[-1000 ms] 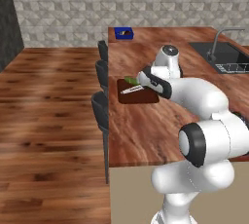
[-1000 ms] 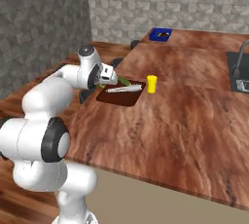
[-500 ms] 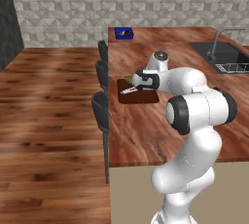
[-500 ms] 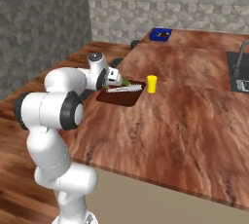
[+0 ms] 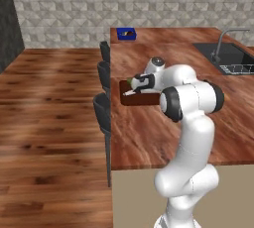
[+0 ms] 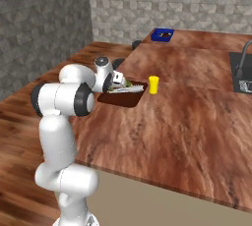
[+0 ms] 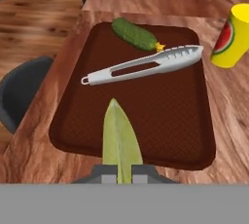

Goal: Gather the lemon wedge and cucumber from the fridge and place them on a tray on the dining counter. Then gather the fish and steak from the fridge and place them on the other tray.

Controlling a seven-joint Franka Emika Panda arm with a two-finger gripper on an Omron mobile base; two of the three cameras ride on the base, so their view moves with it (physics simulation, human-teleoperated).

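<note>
Item: our gripper (image 7: 118,174), jaws clamped on a pale green wedge (image 7: 119,140), above the tray (image 7: 160,121). On tray's far side: cucumber (image 7: 133,34), white tongs (image 7: 146,65). Right: yellow cup (image 7: 234,35).

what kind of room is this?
Looks like a rendered home kitchen: a wood-topped counter with stools along it, a sink with faucet set into the top, and a brown tray holding a cucumber.

The flat dark brown rectangular tray (image 7: 146,121) has bare room across its near half. Its far part is crossed by pale grey slotted tongs (image 7: 146,64) and a stubby dark green cucumber (image 7: 133,34). A yellow cup with a watermelon print (image 7: 232,35) stands on the table just beside the tray's far corner.
</note>
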